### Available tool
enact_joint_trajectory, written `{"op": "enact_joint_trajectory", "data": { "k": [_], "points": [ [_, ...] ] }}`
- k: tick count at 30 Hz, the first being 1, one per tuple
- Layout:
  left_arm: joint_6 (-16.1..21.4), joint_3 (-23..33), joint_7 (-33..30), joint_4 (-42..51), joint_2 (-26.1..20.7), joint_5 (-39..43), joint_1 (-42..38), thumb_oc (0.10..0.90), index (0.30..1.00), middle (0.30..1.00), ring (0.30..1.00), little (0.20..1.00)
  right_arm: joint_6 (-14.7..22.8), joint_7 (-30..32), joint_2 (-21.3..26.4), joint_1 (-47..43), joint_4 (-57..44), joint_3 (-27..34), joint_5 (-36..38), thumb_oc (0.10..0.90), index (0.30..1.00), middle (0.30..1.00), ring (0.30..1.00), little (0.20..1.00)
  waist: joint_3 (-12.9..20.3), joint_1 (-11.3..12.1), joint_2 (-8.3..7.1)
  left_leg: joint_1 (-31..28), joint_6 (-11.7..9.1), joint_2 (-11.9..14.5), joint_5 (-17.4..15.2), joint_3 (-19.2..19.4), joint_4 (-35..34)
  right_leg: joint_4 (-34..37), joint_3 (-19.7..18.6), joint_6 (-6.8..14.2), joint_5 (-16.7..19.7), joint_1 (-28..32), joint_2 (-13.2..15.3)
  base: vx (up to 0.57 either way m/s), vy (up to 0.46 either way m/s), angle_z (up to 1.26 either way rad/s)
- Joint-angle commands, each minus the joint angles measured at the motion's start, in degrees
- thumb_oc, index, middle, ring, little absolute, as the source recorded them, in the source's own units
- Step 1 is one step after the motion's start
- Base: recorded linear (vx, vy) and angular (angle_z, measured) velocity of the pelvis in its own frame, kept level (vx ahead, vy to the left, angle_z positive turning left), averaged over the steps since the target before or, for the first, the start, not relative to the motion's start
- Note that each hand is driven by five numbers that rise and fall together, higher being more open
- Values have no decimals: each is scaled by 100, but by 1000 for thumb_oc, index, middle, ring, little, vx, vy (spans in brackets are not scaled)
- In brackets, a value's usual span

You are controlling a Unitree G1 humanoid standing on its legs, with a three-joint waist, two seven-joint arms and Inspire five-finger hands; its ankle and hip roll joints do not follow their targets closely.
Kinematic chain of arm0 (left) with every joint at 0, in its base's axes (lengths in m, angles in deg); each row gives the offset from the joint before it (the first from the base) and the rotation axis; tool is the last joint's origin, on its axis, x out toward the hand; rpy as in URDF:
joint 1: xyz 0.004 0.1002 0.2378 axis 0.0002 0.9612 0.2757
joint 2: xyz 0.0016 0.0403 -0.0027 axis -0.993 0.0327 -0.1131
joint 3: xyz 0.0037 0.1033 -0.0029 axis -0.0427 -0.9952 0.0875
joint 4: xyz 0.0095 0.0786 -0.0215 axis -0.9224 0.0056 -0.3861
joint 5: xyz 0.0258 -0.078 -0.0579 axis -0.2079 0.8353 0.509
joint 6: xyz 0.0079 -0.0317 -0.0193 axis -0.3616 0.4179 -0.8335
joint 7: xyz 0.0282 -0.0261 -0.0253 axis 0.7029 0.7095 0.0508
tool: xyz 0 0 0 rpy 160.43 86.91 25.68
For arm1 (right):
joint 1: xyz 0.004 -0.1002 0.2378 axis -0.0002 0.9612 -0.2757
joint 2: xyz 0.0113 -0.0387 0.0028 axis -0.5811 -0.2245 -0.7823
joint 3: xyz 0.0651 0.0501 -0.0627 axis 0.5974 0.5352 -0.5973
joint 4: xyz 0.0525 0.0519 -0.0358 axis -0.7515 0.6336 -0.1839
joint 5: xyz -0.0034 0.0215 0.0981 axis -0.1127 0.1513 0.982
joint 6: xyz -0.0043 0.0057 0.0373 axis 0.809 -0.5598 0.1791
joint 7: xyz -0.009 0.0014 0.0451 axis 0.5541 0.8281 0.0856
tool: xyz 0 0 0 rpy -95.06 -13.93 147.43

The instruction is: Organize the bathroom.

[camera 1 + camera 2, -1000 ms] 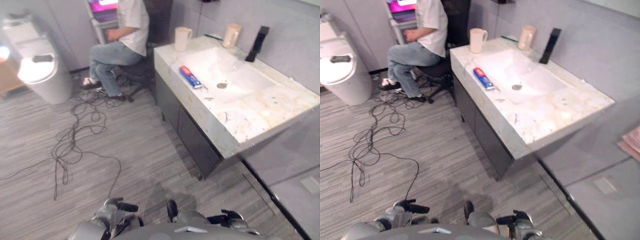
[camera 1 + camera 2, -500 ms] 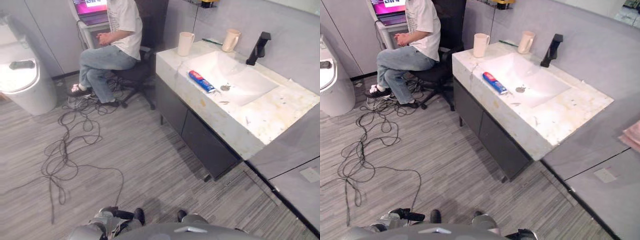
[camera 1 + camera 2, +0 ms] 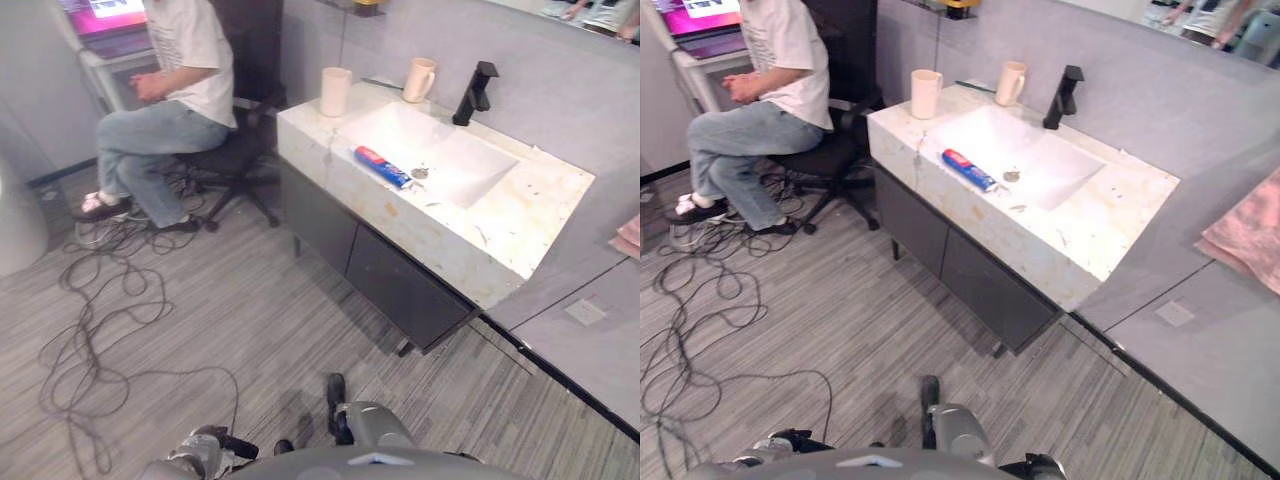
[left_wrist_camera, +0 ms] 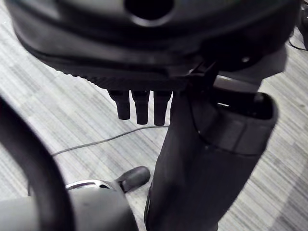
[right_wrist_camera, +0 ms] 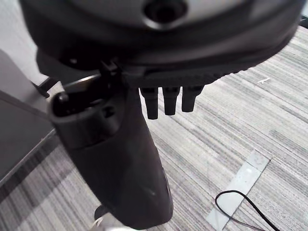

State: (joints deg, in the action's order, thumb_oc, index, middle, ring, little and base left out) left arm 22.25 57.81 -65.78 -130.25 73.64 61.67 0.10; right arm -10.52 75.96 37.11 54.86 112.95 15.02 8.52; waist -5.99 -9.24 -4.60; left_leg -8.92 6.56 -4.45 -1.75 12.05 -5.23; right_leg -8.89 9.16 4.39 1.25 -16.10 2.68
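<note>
So I'm standing well back from the sink counter [image 3: 500,270] right now, nothing in either hand. The left hand [image 4: 139,103] is hanging down over the floor with fingers straight and relaxed, and the right hand [image 5: 166,101] is the same, loose and empty.

My read is that the step in hand is just the approach. To do it well I'd walk up square to the counter's front edge and stop close enough that both arms clear it without leaning. I'd also steer wide of the person [image 3: 165,100] on the chair just off the counter's far end.

The thing to tidy looks like the toothpaste tube [image 3: 382,166], red and blue, lying flat on the counter at the basin's near rim, slanted. Two pale cups sit at the counter's back: one cup [image 3: 335,91] near the corner, a mug [image 3: 418,79] beside the black faucet [image 3: 474,92]. The tube probably belongs in one.
</note>
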Motion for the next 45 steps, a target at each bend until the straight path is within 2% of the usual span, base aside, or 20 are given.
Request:
{"op": "enact_joint_trajectory", "data": {
  "k": [1, 3, 4, 6, 9, 12, 13, 17, 19, 21, 24, 26, 27, 30, 35, 37, 38, 39, 40, 45],
  "points": [
    [263, 27, -2, 1, 101, -294, -356, 800, 900, 900, 900, 900, 160, 175, 249, -88, 93, -59, 209, 800, 900, 900, 900, 900, 42, -191, 231, -493, -391, -13, -439, -639, 307, 753, -336, -180, 981, 525, -374, 275, 75, 9],
    [308, -6, -1, 4, 169, -588, -399, 800, 900, 900, 900, 900, 134, 182, 239, -3, 116, -10, 112, 800, 900, 900, 900, 900, 153, -281, 293, -369, -664, 231, 124, -470, 1221, 932, -412, -341, 903, 798, -434, 230, 54, 11],
    [319, -18, -11, 8, 179, -590, -406, 800, 900, 900, 900, 900, 138, 189, 233, 8, 117, -22, 119, 800, 900, 900, 900, 900, 161, -286, 299, -316, -711, 271, 241, -451, 1377, 938, -423, -363, 888, 837, -439, 147, 23, 38],
    [346, 14, -68, 34, 236, -422, -471, 800, 900, 900, 900, 900, 118, 248, 240, 20, 32, -124, 82, 800, 900, 900, 900, 900, 137, -254, 229, 233, -905, 436, 741, -403, 2534, 956, -608, -506, 767, 1114, -387, 170, 26, 11],
    [320, 106, -116, 44, 294, -313, -525, 800, 900, 900, 900, 900, 88, 255, 272, -108, -10, -170, 103, 800, 900, 900, 900, 900, 83, -117, 89, 983, -800, 589, 654, -452, 3111, 956, -1044, -571, 627, 1415, -357, 158, 86, -72],
    [385, 74, -158, 28, 299, -193, -489, 800, 900, 900, 900, 900, 84, 237, 306, -209, 23, -204, 12, 800, 900, 900, 900, 900, 77, -50, 66, 1137, -617, 711, 509, -546, 2787, 922, -1366, -567, 506, 1540, -388, 186, 209, -104],
    [420, 37, -184, 41, 276, -80, -460, 800, 900, 900, 900, 900, 41, 252, 327, -345, 64, -272, -13, 800, 900, 900, 900, 900, 90, 49, 83, 1160, -519, 805, 446, -1003, 1870, 841, -1881, -509, 358, 1625, -455, 228, 291, -86],
    [430, -46, -174, 41, 188, -115, -452, 800, 900, 900, 900, 900, 16, 238, 403, -465, 121, -298, 170, 800, 900, 900, 900, 900, 87, 197, 132, 1124, -709, 1135, 727, -1755, 506, 906, -2444, -370, 231, 1839, -473, 238, 291, -92],
    [416, -17, -160, 13, 168, -241, -440, 800, 900, 900, 900, 900, 42, 291, 432, -482, 141, -251, 259, 800, 900, 900, 900, 900, 66, 232, 171, 1157, -742, 1151, 850, -1914, 277, 929, -2620, -312, 201, 1936, -444, 202, 313, -75],
    [414, 3, -217, -16, 118, -271, -338, 800, 900, 900, 900, 900, 142, 327, 474, -474, 123, -193, 124, 800, 900, 900, 900, 900, 87, 243, 262, 1085, -728, 1007, 744, -2054, 237, 865, -2699, -198, 186, 1900, -286, 198, 446, -63],
    [407, -10, -295, -59, 32, -197, -280, 800, 900, 900, 900, 900, 295, 309, 507, -442, 121, -63, 396, 800, 900, 900, 900, 900, 112, 188, 370, 831, -688, 896, 635, -1945, 147, 732, -2606, -73, 220, 1769, -132, 101, 287, -86],
    [355, 1, -402, -79, -54, -26, -228, 800, 900, 900, 900, 900, 358, 244, 497, -408, 67, 57, 28, 800, 900, 900, 900, 900, 137, 180, 421, 704, -615, 769, 584, -1844, 89, 679, -2467, 6, 287, 1683, 9, 88, 298, -69],
    [277, 76, -450, -148, -153, 26, -176, 800, 900, 900, 900, 900, 382, 219, 463, -407, 27, 5, -58, 800, 900, 900, 900, 900, 187, 231, 452, 615, -556, 687, 544, -1685, 50, 661, -2189, 53, 367, 1588, 157, 28, 214, -68],
    [304, 169, -535, -227, -246, 41, -115, 800, 900, 900, 900, 900, 361, 200, 439, -442, 2, 23, -90, 800, 900, 900, 900, 900, 218, 308, 465, 552, -494, 606, 464, -1540, 40, 683, -1937, 81, 416, 1556, 273, 12, 159, -94],
    [634, 342, -593, -226, -357, -7, -1, 800, 900, 900, 900, 900, 439, 243, 366, -420, 33, 7, -162, 800, 900, 900, 900, 900, 271, 424, 466, 505, -422, 466, 374, -1311, 37, 547, -1609, 149, 574, 1468, 425, -13, 104, -44],
    [987, 465, -745, -141, -424, 181, 56, 800, 900, 900, 900, 900, 417, 198, 358, -471, 34, -2, -347, 800, 900, 900, 900, 900, 237, 526, 443, 443, -439, 469, 328, -987, 23, 378, -1088, 195, 758, 1353, 619, -44, 40, -18],
    [1234, 562, -845, -34, -493, 375, 92, 800, 900, 900, 900, 900, 358, 154, 355, -516, 12, -45, -406, 800, 900, 900, 900, 900, 199, 600, 417, 391, -473, 484, 289, -729, 23, 562, -628, 228, 690, 1360, 597, -57, 9, -50],
    [1446, 585, -896, 43, -548, 618, 95, 800, 900, 900, 900, 900, 326, 142, 358, -531, 2, -74, -399, 800, 900, 900, 900, 900, 182, 636, 396, 385, -491, 477, 272, -659, 23, 670, -469, 232, 619, 1352, 535, -64, -1, -72],
    [1635, 699, -1009, 105, -553, 669, 100, 800, 900, 900, 900, 900, 262, 130, 365, -532, -31, -77, -412, 800, 900, 900, 900, 900, 185, 713, 419, 417, -533, 548, 305, -553, 23, 626, -283, 202, 653, 1356, 711, -59, -16, -71],
    [2511, 1107, -1856, 786, -585, 1095, 96, 800, 900, 900, 900, 900, 247, 119, 441, -530, 35, 90, -80, 800, 900, 900, 900, 900, 221, 881, 390, 532, -560, 493, 348, -673, 23, 1181, -323, 205, 704, 1605, 569, -13, -6, -13]
  ]
}}
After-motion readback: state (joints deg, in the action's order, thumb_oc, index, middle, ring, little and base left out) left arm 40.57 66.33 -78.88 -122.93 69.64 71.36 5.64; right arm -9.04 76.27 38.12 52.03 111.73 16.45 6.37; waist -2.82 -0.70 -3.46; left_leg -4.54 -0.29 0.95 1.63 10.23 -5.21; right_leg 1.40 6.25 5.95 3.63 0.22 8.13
